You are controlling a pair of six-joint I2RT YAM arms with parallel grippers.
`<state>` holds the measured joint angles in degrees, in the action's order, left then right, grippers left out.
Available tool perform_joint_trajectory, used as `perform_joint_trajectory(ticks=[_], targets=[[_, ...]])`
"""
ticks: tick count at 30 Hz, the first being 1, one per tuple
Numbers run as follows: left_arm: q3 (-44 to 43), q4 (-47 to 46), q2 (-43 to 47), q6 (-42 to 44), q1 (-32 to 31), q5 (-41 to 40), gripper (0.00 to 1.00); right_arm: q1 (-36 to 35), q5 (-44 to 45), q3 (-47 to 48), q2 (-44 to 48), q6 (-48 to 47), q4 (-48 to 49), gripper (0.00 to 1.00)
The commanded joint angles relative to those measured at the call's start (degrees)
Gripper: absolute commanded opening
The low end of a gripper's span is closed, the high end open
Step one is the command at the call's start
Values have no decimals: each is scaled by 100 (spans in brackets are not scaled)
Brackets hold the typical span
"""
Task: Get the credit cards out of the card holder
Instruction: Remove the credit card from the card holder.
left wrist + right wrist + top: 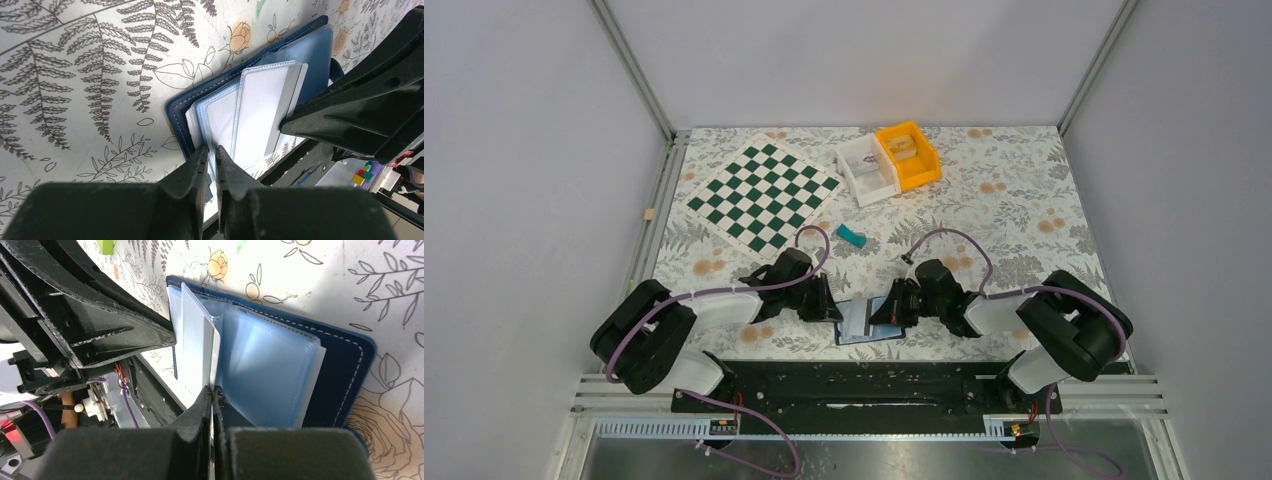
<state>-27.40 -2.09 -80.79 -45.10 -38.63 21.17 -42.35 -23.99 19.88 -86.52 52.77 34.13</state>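
The card holder lies open near the table's front edge, a navy wallet with pale blue inner sleeves. My left gripper is shut on the edge of one sleeve at the holder's left side. A whitish-grey credit card sticks partly out of a sleeve toward the right. My right gripper is shut on that card's thin edge. In the top view, the left gripper and the right gripper face each other across the holder. Other cards cannot be told apart among the sleeves.
A green and white chessboard lies at the back left. A white bin and an orange bin stand at the back. A small teal block lies mid-table. The black base rail runs just below the holder.
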Motion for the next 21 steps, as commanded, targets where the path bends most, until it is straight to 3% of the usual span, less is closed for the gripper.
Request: perform_joint_trajectory(ticks=[1,21], targets=[[158,540,-306,234,-21,-640,13,140,-165,186,91,-326,-460,0],[205,519,-270,225,-15,-770,13,280,-1030,977,2,-1123,-1807,0]])
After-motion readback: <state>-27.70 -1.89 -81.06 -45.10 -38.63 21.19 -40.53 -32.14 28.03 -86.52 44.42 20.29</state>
